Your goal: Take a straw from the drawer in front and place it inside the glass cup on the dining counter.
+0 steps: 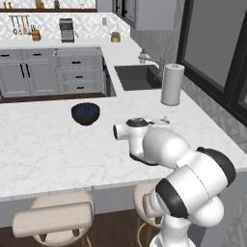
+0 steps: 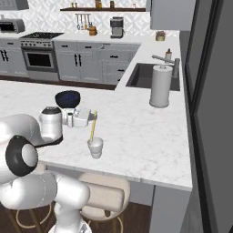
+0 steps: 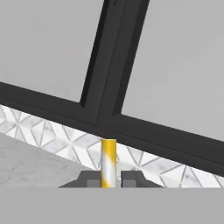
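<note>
A yellow-and-white straw [image 2: 93,126] stands nearly upright, and its lower end reaches down into the small glass cup [image 2: 95,148] on the dining counter [image 2: 145,136]. My gripper [image 2: 92,118] is slightly open around the straw's upper part, reaching in sideways from the left above the cup. In the hand view the straw [image 3: 108,159] rises between the two dark fingertips [image 3: 89,179] of the gripper [image 3: 108,180]. From the left base view only the straw's top [image 1: 165,117] peeks out behind my arm, above the dining counter [image 1: 48,144]. The drawer is out of view.
A dark blue bowl [image 2: 67,98] sits on the counter behind my hand. A paper towel roll [image 2: 160,85] stands by the sink [image 2: 148,75] to the right. Padded stools [image 1: 55,218] sit under the counter's near edge. Dark-framed windows [image 3: 109,65] line the right wall.
</note>
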Controlling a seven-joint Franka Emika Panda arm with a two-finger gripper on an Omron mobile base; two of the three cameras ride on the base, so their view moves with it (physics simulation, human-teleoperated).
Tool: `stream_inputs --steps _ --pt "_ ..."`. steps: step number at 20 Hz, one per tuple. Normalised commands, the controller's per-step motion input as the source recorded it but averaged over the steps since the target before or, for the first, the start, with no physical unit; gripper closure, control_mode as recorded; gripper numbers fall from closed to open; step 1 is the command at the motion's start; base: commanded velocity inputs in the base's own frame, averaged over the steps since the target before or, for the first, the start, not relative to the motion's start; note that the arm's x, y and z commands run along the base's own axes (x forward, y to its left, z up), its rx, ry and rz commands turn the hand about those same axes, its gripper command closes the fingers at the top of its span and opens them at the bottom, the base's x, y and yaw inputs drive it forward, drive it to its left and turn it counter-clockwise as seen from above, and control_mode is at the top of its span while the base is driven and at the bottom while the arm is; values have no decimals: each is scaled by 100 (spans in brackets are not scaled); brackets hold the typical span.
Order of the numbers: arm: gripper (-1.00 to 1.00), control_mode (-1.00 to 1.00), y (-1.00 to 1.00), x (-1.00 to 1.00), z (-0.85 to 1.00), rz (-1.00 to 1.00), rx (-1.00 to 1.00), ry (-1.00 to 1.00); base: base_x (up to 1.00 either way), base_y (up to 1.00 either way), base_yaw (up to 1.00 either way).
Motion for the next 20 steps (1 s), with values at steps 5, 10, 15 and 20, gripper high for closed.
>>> stream_inputs --steps 5,10,15,20 --pt "100 -100 -19 18 -11 -10 0 -3 0 0 0" --pt "100 -100 -1 1 -24 -7 0 -1 0 0 0" --pt "100 -100 -7 11 -18 -7 0 -4 0 0 0" --pt "100 -100 -11 13 -16 -6 0 -3 0 0 0"
